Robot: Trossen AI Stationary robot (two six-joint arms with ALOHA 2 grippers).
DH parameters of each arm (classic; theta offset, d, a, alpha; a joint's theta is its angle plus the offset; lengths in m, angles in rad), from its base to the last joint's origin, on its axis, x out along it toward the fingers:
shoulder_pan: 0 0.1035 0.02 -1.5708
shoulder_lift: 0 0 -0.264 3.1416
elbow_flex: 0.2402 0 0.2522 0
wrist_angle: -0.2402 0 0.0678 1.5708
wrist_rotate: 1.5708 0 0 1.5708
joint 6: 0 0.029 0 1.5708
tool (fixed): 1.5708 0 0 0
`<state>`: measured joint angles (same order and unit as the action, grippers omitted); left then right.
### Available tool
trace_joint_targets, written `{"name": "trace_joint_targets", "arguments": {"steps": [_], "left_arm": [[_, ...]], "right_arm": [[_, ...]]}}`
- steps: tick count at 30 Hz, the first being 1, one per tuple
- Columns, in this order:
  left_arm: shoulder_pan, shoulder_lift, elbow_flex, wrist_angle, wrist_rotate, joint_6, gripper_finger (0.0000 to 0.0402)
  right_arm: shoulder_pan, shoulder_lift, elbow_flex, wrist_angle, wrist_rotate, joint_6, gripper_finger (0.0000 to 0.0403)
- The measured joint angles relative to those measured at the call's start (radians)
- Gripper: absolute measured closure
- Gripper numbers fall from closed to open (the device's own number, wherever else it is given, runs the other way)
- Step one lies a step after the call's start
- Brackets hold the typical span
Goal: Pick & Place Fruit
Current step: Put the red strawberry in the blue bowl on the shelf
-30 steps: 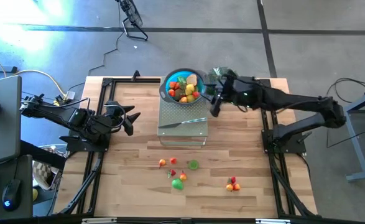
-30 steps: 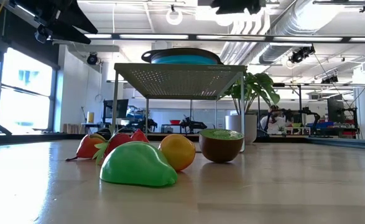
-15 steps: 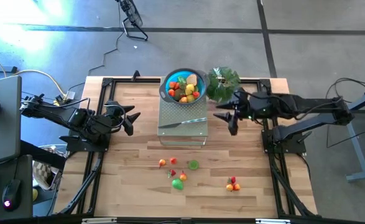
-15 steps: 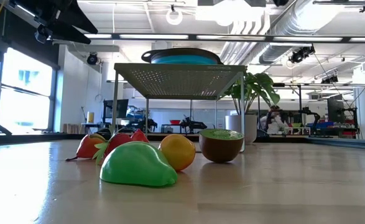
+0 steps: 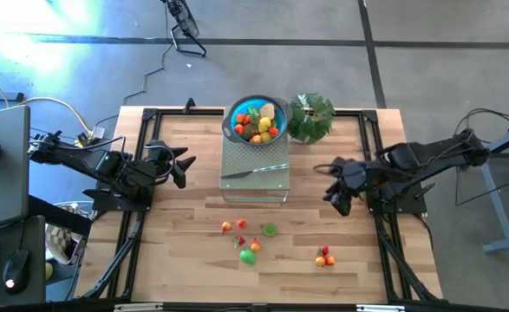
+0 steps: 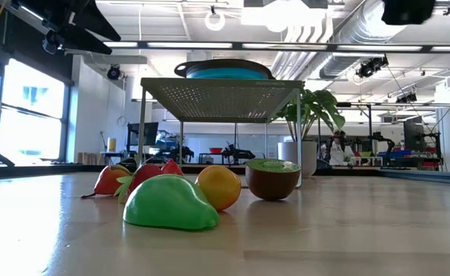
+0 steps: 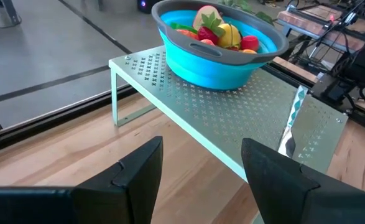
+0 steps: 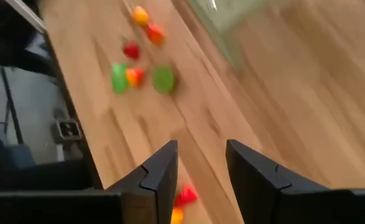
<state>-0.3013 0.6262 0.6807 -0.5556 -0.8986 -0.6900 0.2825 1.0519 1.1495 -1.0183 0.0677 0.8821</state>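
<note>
Several toy fruits fill the blue bowl point(image 5: 256, 120), which stands on a perforated metal rack point(image 5: 256, 184). More fruit lies loose on the wood: a cluster point(image 5: 248, 240) near the table's middle with a green pear point(image 6: 169, 203), an orange point(image 6: 218, 186) and a kiwi half point(image 6: 272, 178), and a red-and-orange trio point(image 5: 325, 256) nearer the right. My right gripper point(image 5: 336, 196) hovers open, tilted down, right of the rack and above the trio point(image 8: 182, 198). My left gripper point(image 5: 181, 165) waits open left of the rack, facing the bowl point(image 7: 216, 46).
A slim silver knife point(image 5: 254, 171) lies on the rack in front of the bowl. A leafy green plant point(image 5: 310, 117) stands right of the bowl at the far edge. Black arm frames point(image 5: 141, 217) run along both table sides. Bare wood lies around the loose fruit.
My right gripper has swung away from the bowl's right side toward the table's near and right edges, sinking a little, rolling and tipping to point down at the table. The fruit, bowl and left arm have stayed where they were.
</note>
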Motion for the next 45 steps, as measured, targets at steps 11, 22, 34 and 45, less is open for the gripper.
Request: {"name": "trace_joint_targets", "arguments": {"steps": [11, 22, 34, 45], "left_arm": [[0.0, 0.0, 0.0, 0.0, 0.074, -0.073, 0.0187], [0.0, 0.0, 0.0, -0.001, 0.074, -0.074, 0.0187], [0.0, 0.0, 0.0, -0.001, 0.11, -0.075, 0.0187], [0.0, 0.0, 0.0, -0.001, 0.177, -0.075, 0.0187]], "right_arm": [[0.126, 0.0, -0.064, -0.164, 0.005, 0.326, 0.0274], [0.182, 0.001, -0.13, -0.16, -0.008, 0.724, 0.0273], [0.189, 0.001, -0.138, -0.147, -0.039, 0.608, 0.0285], [0.19, 0.006, -0.138, -0.148, -0.052, 0.867, 0.0185]]}}
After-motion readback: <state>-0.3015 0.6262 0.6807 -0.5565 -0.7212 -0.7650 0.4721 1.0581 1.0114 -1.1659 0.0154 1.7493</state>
